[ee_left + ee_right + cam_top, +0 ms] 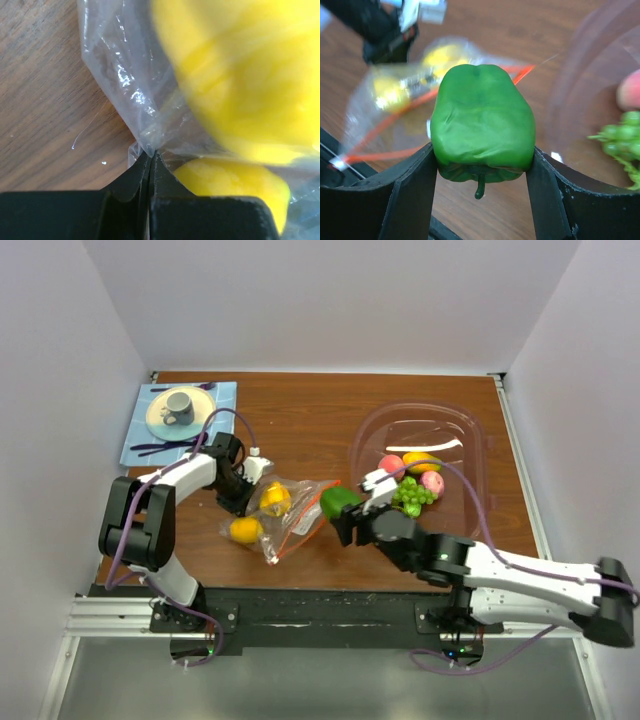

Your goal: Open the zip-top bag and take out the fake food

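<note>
Top external view: brown wooden table [300,410] filling the middle; large clear pink-tinted oval tub [478,440] at 2 o'clock of the table's centre; blue placemat [225,395] at 10 o'clock, bearing a pale plate [160,425] and a grey cup [180,405].

Next in size, the zip-top bag [295,512]: crinkled clear pouch lying flat at 7 o'clock, just off the centre, with its orange-red zip strip [300,538] along the 4 o'clock side; two yellow pieces [275,497] of fake food inside it, one at 12 o'clock and one at 8 o'clock within the pouch.

Left gripper [238,502] at 9 o'clock of the bag; in the left wrist view, left gripper [150,156] with jaws pressed together on a fold of the bag's film [125,75], yellow pieces [240,75] blurred and close behind the plastic.

Right gripper [347,525] at 3 o'clock of the bag; in the right wrist view, right gripper [482,150] clamped on a green pepper [482,120], one finger on each flank, stalk pointing down; pepper [340,502] outside the bag, between pouch and tub; bag [385,115] blurred behind it at 10 o'clock, tub wall at 2 o'clock.

Smallest, inside the tub near its 8 o'clock rim: green grapes [413,495], a pink fruit [432,482], a red-pink fruit [391,464], a yellow-orange fruit [420,458]; grapes [620,140] at 3 o'clock in the right wrist view.
</note>
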